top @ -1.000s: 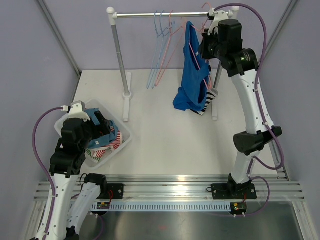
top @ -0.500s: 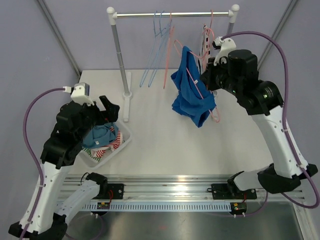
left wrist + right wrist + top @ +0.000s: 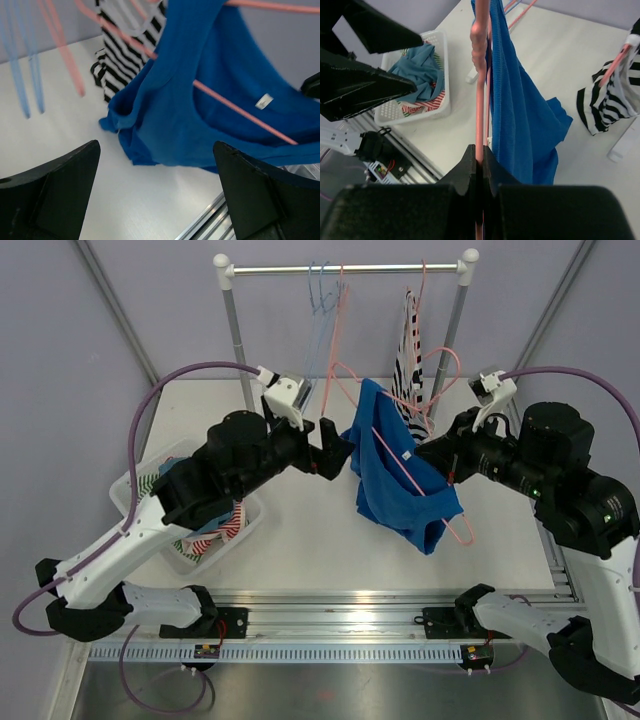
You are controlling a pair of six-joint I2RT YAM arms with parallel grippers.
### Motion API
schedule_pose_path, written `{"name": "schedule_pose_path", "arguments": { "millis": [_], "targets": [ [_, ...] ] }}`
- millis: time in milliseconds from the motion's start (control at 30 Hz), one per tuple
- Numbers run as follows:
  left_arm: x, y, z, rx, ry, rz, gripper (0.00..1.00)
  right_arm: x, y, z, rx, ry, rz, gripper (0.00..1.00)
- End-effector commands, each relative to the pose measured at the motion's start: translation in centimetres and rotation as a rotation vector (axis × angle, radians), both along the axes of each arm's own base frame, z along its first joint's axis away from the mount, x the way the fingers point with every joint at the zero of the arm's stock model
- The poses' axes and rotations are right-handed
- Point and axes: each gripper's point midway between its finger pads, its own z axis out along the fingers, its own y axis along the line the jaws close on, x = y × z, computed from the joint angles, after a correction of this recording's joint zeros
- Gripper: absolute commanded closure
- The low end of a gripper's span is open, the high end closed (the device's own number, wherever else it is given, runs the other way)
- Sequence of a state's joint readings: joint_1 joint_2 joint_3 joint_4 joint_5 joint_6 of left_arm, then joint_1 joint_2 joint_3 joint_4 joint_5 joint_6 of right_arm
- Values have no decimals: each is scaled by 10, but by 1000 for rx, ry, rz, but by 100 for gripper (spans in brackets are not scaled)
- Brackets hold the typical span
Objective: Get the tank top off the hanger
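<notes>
The blue tank top (image 3: 385,475) hangs on a pink hanger (image 3: 480,60), off the rack and above the table's middle. My right gripper (image 3: 481,150) is shut on the hanger's pink wire, to the right of the cloth (image 3: 520,115). In the top view the right gripper (image 3: 445,465) sits at the tank top's right edge. My left gripper (image 3: 335,448) is open just left of the tank top, with nothing between its fingers. In the left wrist view the open left gripper (image 3: 156,145) faces the blue cloth (image 3: 200,115) and the hanger's bar (image 3: 240,110) crossing it.
A white basket (image 3: 247,518) holding several clothes stands at the left. The clothes rack's rail (image 3: 340,269) spans the back on two posts. A black-and-white striped garment (image 3: 410,350) hangs on it, beside empty blue and pink hangers (image 3: 320,320).
My right arm has lifted the hanger with the tank top off the rail and brought it down toward the front. My left arm has risen from the basket and swung right to the tank top.
</notes>
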State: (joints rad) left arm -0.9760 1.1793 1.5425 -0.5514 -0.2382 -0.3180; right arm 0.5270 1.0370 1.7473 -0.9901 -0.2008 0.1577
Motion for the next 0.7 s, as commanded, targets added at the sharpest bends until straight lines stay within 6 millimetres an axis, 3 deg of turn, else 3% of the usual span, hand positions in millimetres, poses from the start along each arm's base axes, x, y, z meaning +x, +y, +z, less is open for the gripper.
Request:
{"name": "schedule_pose_path", "arguments": {
  "millis": [0,67,200,300,333,500,567,600,667],
  "targets": [
    [0,-21,60,-100,-171,-35,1,-14,14,-4,25,30,107,100],
    [11,-31,53,-57,-166,-10,1,-19,16,-5,31,41,129,100],
    [26,-43,39,18,-155,11,11,-25,17,-9,42,35,148,100],
    [34,-50,28,51,-150,28,31,-27,21,-10,47,41,173,100],
    [37,-50,26,62,-147,40,46,-26,21,-11,46,45,171,100],
    [52,-45,13,118,-142,118,61,-28,20,-7,54,26,177,100],
    [58,-37,11,125,-135,164,81,-27,20,-7,51,23,173,100],
    [58,-32,14,114,-134,180,100,-26,20,-9,47,26,167,100],
    [61,-24,11,106,-123,210,100,-23,19,-13,38,31,159,100]
  ]
}}
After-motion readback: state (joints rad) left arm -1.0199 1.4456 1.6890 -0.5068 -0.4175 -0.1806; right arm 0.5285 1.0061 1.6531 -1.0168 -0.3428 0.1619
